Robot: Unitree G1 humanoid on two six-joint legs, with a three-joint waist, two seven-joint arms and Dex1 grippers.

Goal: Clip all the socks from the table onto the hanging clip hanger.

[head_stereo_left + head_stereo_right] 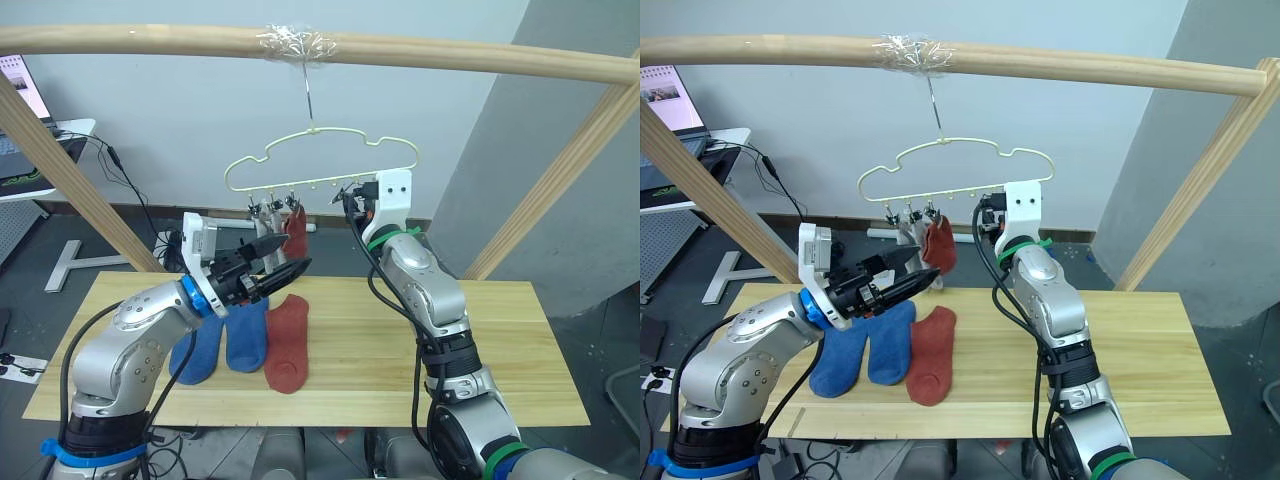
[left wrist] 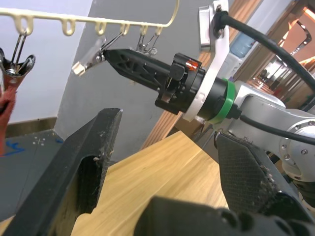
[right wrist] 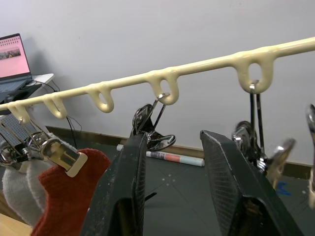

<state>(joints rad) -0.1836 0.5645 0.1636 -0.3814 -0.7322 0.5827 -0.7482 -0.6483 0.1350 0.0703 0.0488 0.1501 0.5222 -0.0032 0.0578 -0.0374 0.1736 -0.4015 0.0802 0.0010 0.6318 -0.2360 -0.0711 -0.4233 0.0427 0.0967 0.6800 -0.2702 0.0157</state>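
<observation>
The pale wire clip hanger [image 1: 320, 165] hangs by its hook from the pole. A rust-red sock [image 1: 296, 236] and light grey socks [image 1: 267, 222] are clipped at its left end. Two blue socks [image 1: 247, 337] and another rust-red sock [image 1: 288, 342] lie on the table [image 1: 500, 340]. My left gripper [image 1: 296, 251] hovers open and empty just below the hanging red sock. My right gripper [image 3: 173, 137] is raised to the hanger's right half, open, with a free metal clip [image 3: 153, 122] at one fingertip and a second clip [image 3: 256, 142] behind the other finger.
A thick wooden pole frame [image 1: 450, 55] spans overhead, with slanted legs at both sides of the table. A white side table with a laptop [image 1: 20, 85] and cables stands at the far left. The table's right half [image 1: 520, 360] is bare wood.
</observation>
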